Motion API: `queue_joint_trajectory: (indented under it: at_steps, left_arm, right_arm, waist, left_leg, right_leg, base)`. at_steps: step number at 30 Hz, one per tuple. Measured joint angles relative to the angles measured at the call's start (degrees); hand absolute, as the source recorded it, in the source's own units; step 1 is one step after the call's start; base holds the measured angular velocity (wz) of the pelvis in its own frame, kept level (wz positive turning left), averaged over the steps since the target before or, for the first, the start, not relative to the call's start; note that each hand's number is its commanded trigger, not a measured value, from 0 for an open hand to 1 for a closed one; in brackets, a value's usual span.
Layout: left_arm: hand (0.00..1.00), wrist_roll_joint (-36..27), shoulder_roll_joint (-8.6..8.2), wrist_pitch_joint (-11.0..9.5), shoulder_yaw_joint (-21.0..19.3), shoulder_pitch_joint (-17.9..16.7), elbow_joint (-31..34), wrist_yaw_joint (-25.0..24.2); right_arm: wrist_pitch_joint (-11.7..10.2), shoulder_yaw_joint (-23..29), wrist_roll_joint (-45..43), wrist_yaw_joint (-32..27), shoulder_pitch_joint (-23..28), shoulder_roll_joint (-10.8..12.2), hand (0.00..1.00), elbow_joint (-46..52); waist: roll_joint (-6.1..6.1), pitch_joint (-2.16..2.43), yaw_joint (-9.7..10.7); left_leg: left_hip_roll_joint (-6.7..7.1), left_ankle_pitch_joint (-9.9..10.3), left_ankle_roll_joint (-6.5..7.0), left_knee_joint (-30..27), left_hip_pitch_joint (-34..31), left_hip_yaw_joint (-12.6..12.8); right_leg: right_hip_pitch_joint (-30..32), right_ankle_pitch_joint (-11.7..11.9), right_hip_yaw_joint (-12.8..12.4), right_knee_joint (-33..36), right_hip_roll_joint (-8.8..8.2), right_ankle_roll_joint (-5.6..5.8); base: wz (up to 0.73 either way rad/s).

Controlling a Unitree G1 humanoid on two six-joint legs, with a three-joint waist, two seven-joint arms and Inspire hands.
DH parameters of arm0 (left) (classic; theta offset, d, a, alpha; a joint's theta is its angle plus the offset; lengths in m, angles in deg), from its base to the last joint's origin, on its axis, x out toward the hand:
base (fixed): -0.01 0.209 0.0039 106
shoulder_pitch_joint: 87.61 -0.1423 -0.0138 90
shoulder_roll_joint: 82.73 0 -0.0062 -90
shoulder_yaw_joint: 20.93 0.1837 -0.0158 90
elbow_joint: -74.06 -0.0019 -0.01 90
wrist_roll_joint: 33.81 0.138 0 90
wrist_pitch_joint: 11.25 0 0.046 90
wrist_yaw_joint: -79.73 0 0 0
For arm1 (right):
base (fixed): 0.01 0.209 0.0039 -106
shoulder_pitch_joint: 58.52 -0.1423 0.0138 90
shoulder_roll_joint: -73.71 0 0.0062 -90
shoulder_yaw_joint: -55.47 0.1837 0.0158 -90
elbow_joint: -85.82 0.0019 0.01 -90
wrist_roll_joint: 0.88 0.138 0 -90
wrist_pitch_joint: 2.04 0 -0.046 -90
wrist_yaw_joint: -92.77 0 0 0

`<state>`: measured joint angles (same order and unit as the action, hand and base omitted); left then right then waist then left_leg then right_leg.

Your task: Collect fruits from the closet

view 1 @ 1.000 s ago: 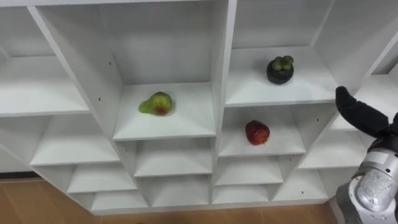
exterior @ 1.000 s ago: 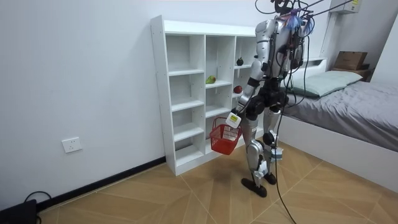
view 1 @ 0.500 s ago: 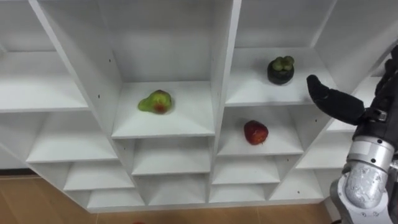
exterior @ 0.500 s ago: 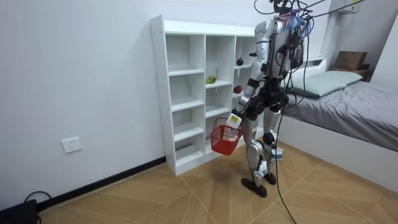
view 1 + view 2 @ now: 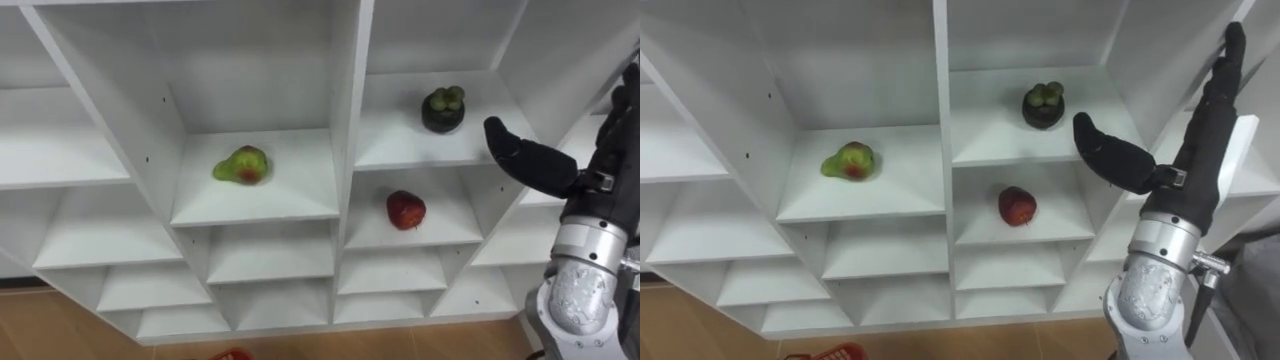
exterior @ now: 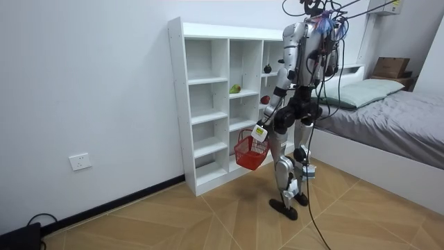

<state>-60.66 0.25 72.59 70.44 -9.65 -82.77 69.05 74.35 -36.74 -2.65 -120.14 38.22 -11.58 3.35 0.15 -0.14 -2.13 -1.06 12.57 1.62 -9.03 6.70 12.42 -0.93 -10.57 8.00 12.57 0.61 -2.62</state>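
A white closet (image 5: 345,120) of open shelves holds three fruits. A dark mangosteen (image 5: 443,108) with a green top sits on the upper right shelf. Below it lies a red apple (image 5: 405,209). A green and red pear (image 5: 241,165) rests on the middle shelf, further left. My right hand (image 5: 1195,150) is raised and open just right of the mangosteen's shelf, with its thumb pointing at the shelf edge and nothing in it. In the room view my left hand (image 6: 261,132) hangs low, shut on the handle of a red basket (image 6: 250,151).
I stand facing the closet's right columns. A bed (image 6: 388,125) lies at the room view's right, behind me. The basket's red rim (image 5: 830,353) peeks in at the bottom edge, above the wooden floor (image 6: 208,222). The other shelves hold nothing.
My right hand has risen and moved left, from beside the closet's right edge to just beside the mangosteen's shelf. The view has shifted slightly. The fruits have not moved.
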Motion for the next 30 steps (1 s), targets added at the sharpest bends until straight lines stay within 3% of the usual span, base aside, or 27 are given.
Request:
queue_joint_trajectory:
  at_steps: [15, 22, 30]
  left_arm:
    - [1.00, 0.03, 0.44, -0.50, 1.15, 1.17, -0.08, -1.32]
    - [1.00, 0.11, 0.46, -1.71, 1.14, 1.14, -0.07, -2.09]
    - [1.00, -0.04, 0.50, -1.87, 1.24, 1.18, -0.08, -2.42]
  right_arm:
    - [0.01, -0.63, -0.19, 0.73, -0.16, 0.01, 0.00, 0.38]
    - [0.00, -1.13, -0.90, 0.01, -0.02, 0.24, 0.00, 3.09]
    - [-0.32, -6.21, -5.21, 1.86, 0.02, 0.70, 0.00, 9.08]
  waist:
    - [-0.01, 0.00, -0.47]
    - [0.14, 0.06, -1.43]
    - [0.60, 0.21, -2.16]
  left_leg:
    - [-0.16, -0.01, -0.02, -0.14, -0.38, -0.09]
    - [-0.29, -0.06, -0.11, -0.16, -0.97, -0.10]
    - [-0.30, -0.19, -0.32, -0.19, -0.51, -0.63]
  right_leg:
    - [0.90, 0.11, -0.36, 0.39, 0.12, -0.25]
    - [1.20, 0.31, -1.36, 0.43, 0.52, -0.53]
    - [0.55, 0.39, -1.18, 0.07, 0.64, -0.65]
  base:
    - [-0.01]
    - [-0.06]
    - [0.02]
